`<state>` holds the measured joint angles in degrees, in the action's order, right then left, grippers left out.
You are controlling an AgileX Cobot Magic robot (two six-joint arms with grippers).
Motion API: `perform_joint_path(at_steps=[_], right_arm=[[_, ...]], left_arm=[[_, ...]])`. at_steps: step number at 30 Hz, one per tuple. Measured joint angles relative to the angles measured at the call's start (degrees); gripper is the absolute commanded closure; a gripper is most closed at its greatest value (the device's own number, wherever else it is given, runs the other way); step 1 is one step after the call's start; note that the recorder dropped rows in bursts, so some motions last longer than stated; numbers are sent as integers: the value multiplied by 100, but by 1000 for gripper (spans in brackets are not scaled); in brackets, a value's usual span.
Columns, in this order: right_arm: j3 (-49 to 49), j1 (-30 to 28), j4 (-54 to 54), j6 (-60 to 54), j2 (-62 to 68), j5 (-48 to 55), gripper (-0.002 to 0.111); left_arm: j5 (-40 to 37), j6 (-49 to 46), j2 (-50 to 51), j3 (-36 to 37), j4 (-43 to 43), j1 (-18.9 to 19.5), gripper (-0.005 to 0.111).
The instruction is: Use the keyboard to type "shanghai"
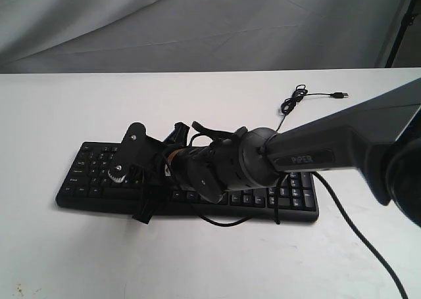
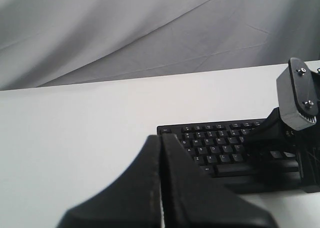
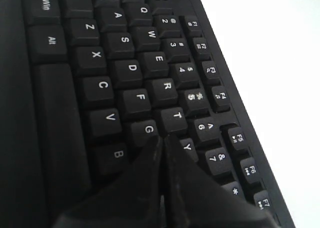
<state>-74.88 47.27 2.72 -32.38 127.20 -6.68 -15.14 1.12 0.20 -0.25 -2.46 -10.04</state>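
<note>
The black keyboard (image 1: 85,174) lies across the white table, with my right arm (image 1: 309,151) reaching over its middle from the right. In the right wrist view my right gripper (image 3: 161,139) is shut with nothing in it. Its joined tips are low over the keyboard (image 3: 125,72), just past the G key (image 3: 146,130) and beside Y (image 3: 187,147); the key under them is hidden. My left gripper (image 2: 160,138) is also shut and empty, above bare table off the Esc end of the keyboard (image 2: 215,143). It does not show in the exterior view.
The keyboard's thin black cable (image 1: 294,100) coils behind its right end, with the USB plug (image 1: 339,95) lying loose on the table. An arm cable (image 1: 355,230) trails toward the front right. A grey cloth (image 1: 197,23) hangs behind the table.
</note>
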Motion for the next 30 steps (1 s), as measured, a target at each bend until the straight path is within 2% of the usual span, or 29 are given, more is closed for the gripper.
perform_joint_path(at_steps=[17,23,30], right_arm=[[-48,35,-108,-47,-379,-4,108],[-854,300,-197,-61,-135,261,108],[-2150,628,-272,-61,803,868,108]], left_arm=[[0,0,0,0,0,0,107],[0,0,0,0,0,0,107],[0,0,0,0,0,0,107]])
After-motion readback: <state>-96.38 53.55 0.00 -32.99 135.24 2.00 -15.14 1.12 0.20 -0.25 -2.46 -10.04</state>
